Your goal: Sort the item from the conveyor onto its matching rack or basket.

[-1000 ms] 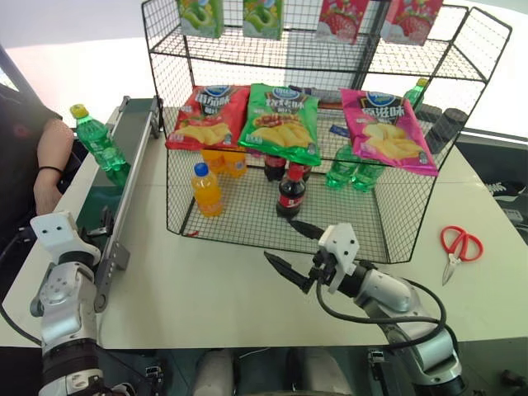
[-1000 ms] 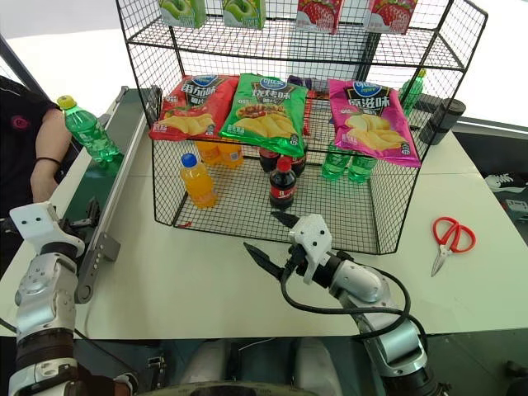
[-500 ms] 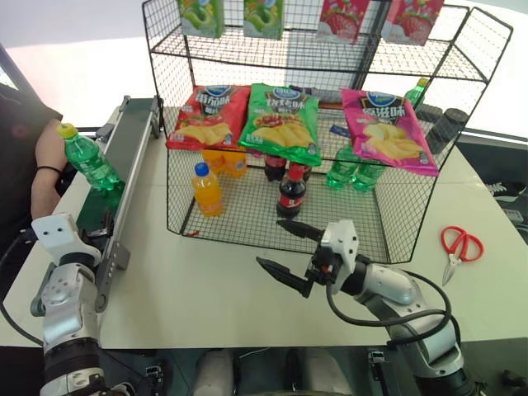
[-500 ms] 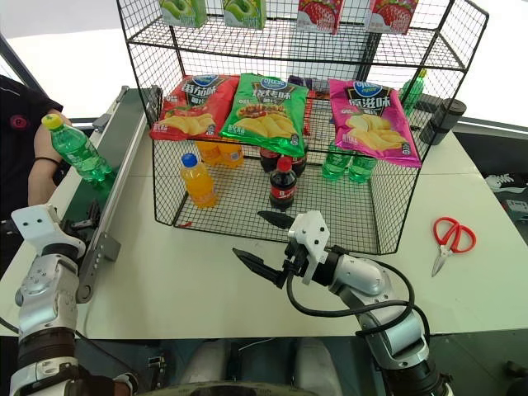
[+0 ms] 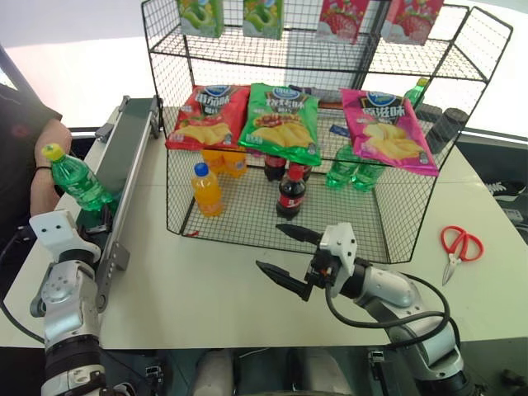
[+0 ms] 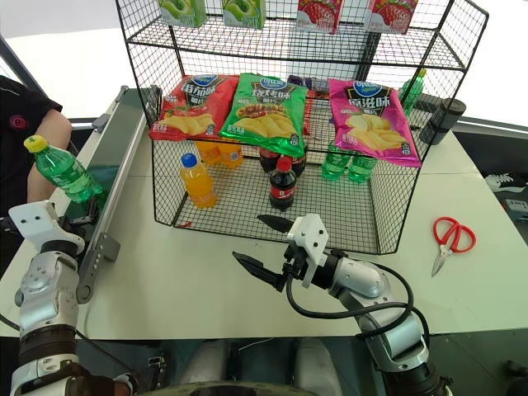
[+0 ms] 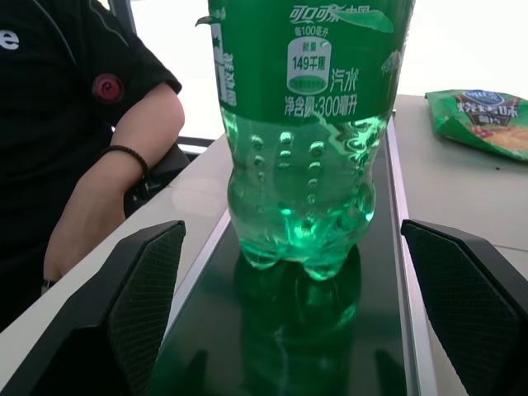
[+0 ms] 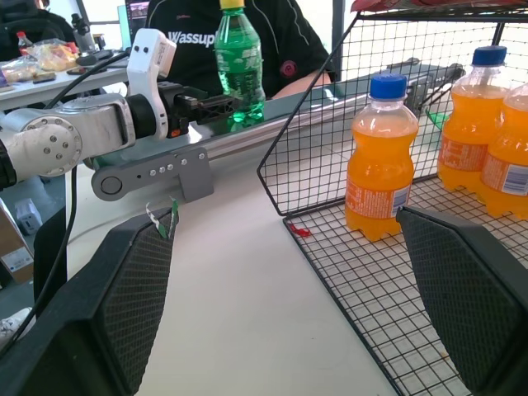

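Note:
The item, a clear-green bottle (image 5: 76, 176) with a yellow cap, stands upright on the conveyor (image 5: 134, 148) near its front end. My left gripper (image 5: 97, 219) is level just in front of it at the belt's end. In the left wrist view the bottle (image 7: 307, 165) rises a short way ahead, between the spread fingers (image 7: 144, 280), apart from both. My right gripper (image 5: 271, 246) hovers open and empty over the table in front of the rack's (image 5: 396, 239) lowest basket.
A person's arm (image 5: 41, 157) rests beside the conveyor on the left. The basket holds an orange bottle (image 5: 206, 190), a cola bottle (image 5: 290, 191) and green bottles (image 5: 351, 173), with chip bags above. Red scissors (image 5: 458, 246) lie on the table at the right.
The green bottle has ridden the belt toward me, closing on my left gripper. The right gripper has swung a little to the left. Both stay open.

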Available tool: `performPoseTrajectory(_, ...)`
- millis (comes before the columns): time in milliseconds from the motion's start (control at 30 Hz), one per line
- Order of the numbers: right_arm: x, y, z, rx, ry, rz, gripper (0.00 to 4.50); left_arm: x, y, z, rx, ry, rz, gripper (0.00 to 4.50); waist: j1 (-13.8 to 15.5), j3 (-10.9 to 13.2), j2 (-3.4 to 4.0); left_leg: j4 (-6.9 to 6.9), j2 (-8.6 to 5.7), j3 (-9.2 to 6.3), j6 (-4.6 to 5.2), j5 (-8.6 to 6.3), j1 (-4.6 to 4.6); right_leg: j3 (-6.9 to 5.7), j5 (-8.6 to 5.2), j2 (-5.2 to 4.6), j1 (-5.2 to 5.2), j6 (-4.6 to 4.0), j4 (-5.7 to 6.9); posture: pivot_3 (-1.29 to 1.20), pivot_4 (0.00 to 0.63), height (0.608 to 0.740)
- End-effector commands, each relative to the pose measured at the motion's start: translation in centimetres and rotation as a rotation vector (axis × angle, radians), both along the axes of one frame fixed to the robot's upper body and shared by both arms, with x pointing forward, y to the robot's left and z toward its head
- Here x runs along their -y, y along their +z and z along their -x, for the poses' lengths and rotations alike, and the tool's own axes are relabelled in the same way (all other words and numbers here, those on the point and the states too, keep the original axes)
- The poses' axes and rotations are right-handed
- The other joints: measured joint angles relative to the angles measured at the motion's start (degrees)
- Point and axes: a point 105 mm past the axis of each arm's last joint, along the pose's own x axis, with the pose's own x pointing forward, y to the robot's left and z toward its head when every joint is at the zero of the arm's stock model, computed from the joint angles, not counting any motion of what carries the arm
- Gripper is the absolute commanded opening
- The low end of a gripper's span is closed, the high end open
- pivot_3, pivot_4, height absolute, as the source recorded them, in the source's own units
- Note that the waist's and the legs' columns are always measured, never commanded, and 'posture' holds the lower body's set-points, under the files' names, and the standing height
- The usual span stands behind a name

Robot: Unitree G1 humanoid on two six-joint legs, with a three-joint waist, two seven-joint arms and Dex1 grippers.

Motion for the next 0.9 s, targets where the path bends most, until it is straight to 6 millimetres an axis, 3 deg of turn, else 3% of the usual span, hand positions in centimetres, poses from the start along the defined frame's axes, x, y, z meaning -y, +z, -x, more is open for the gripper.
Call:
performPoseTrajectory(33, -0.4, 1.2, 0.5, 0.041, 0.02, -0.03, 4.41, -0.4, 1.6, 0.0, 0.056, 0.01, -0.026, 4.5, 0.0, 0.0, 0.0, 0.0, 0.0, 0.0, 0.0, 0.0, -0.01, 0.0, 0.0, -0.01, 0.0, 0.0, -0.01, 0.0, 0.15, 0.74)
performPoseTrajectory(233, -0.3, 1.0, 0.5, 0.034, 0.023, -0.034, 4.41, -0.4, 1.7, 0.1, 0.061, 0.018, -0.022, 4.5, -0.01, 0.0, 0.01, -0.03, 0.0, 0.0, -0.01, -0.01, -0.03, 0.01, 0.0, -0.05, -0.03, -0.01, -0.06, 0.0, 0.15, 0.74)
performPoseTrajectory(333, -0.3, 1.0, 0.6, 0.031, 0.024, -0.035, 4.5, -0.5, 1.7, 0.1, 0.066, 0.021, -0.017, 3.74, 0.09, 0.01, 0.01, -0.04, 0.0, 0.0, -0.01, -0.01, -0.05, 0.0, 0.0, -0.07, -0.03, -0.01, -0.08, 0.0, 0.15, 0.74)
performPoseTrajectory(400, -0.3, 0.9, 0.6, 0.029, 0.024, -0.035, 4.5, -0.5, 1.9, 0.2, 0.076, 0.019, -0.016, 2.94, 0.1, 0.01, 0.01, -0.04, 0.0, 0.0, -0.02, -0.01, -0.05, 0.0, -0.01, -0.09, -0.03, -0.02, -0.09, 0.0, 0.15, 0.74)
performPoseTrajectory(533, -0.4, 0.9, 0.6, 0.026, 0.024, -0.036, 4.5, -0.8, 2.7, 0.5, 0.104, 0.023, -0.027, 2.78, 0.04, 0.02, 0.03, -0.04, -0.01, 0.0, -0.02, -0.01, -0.04, 0.0, -0.07, -0.12, -0.03, -0.15, -0.09, 0.0, 0.15, 0.74)
performPoseTrajectory(633, -0.3, 0.9, 0.5, 0.026, 0.023, -0.034, 4.5, -0.3, 5.1, 0.5, 0.165, -0.02, -0.101, 2.78, 0.01, 0.02, -0.01, -0.05, 0.0, 0.0, -0.02, -0.01, -0.08, 0.0, -0.07, -0.12, -0.05, -0.15, -0.09, 0.0, 0.15, 0.74)
performPoseTrajectory(800, 0.2, 1.0, 0.0, 0.039, 0.016, -0.017, 4.5, 5.0, 9.1, 0.2, 0.256, -0.293, -0.191, 2.78, 0.03, -0.02, -0.17, 0.01, -0.01, -0.08, -0.09, 0.04, -0.65, -0.04, -0.01, -0.14, -0.48, -0.06, -0.13, 0.0, 0.15, 0.74)
performPoseTrajectory(900, 0.8, 1.1, -0.7, 0.052, 0.002, 0.006, 4.5, 7.8, 10.1, 0.5, 0.271, -0.421, -0.253, 2.78, -0.09, 0.0, -0.13, 0.01, -0.13, -0.09, -0.13, 0.06, -0.73, -0.04, 0.01, -0.25, -0.5, -0.05, -0.21, 0.0, 0.15, 0.74)
